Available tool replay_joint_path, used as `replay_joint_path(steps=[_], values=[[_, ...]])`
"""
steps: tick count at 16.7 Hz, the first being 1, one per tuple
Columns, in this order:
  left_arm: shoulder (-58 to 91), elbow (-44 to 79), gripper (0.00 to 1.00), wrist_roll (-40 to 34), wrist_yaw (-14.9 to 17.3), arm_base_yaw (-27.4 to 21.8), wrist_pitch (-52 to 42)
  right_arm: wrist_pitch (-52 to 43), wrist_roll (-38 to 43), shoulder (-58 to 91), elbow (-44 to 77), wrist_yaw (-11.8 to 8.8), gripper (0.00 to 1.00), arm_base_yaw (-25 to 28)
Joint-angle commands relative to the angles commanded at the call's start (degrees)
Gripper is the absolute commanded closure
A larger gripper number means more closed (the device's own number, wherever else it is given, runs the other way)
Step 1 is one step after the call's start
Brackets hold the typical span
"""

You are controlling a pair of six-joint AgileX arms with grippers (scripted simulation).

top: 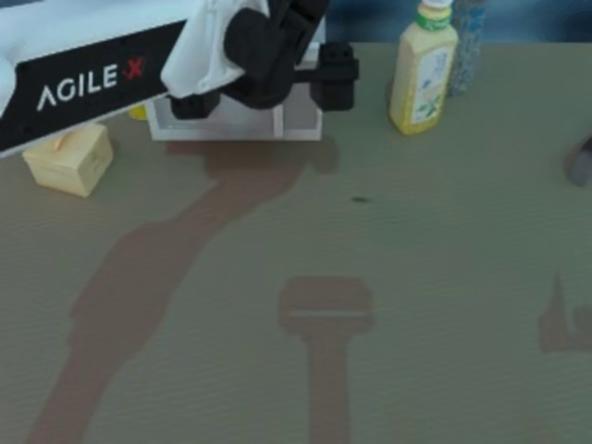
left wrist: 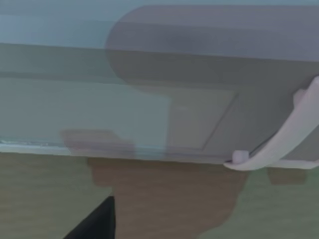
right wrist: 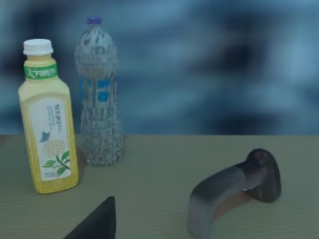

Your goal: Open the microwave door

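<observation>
The light-grey microwave [top: 236, 125] stands at the back of the table, mostly hidden under my left arm. My left gripper [top: 335, 76] hovers by its right front corner. The left wrist view faces the microwave door [left wrist: 149, 114] with its greyish window. The pale bar handle [left wrist: 286, 139] curves off one edge, apart from my one visible dark fingertip [left wrist: 99, 224]. Nothing lies against that fingertip's inner face, so the gripper is open and empty. My right gripper is out of the top view. Its one visible fingertip [right wrist: 99, 219] hangs over bare table, open.
A tan wooden box [top: 69, 157] sits left of the microwave. A yellow drink bottle [top: 423, 69] and a clear water bottle [top: 467, 37] stand to its right. A dark grey handheld scanner [top: 581, 162] lies at the table's right edge, close to the right gripper.
</observation>
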Motion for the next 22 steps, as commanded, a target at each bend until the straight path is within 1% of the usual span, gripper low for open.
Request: replay_joint_path(steps=[5,11,15,22], values=[[0.9,0.4,0.0,0.4,0.3,0.5,0.9,0.0,0.0,0.0,0.0,0.0,0.0,0.0],[12.0,5.2,0.0,3.0,2.1,3.3,7.6,0.0,0.0,0.0,0.0,0.0,0.0,0.0],[12.6,5.5,0.0,3.2,2.3,3.6,8.2,0.0,0.0,0.0,0.0,0.0,0.0,0.0],[12.6,5.5,0.53,3.2,2.3,3.6,8.2,0.0,0.0,0.0,0.0,0.0,0.0,0.0]])
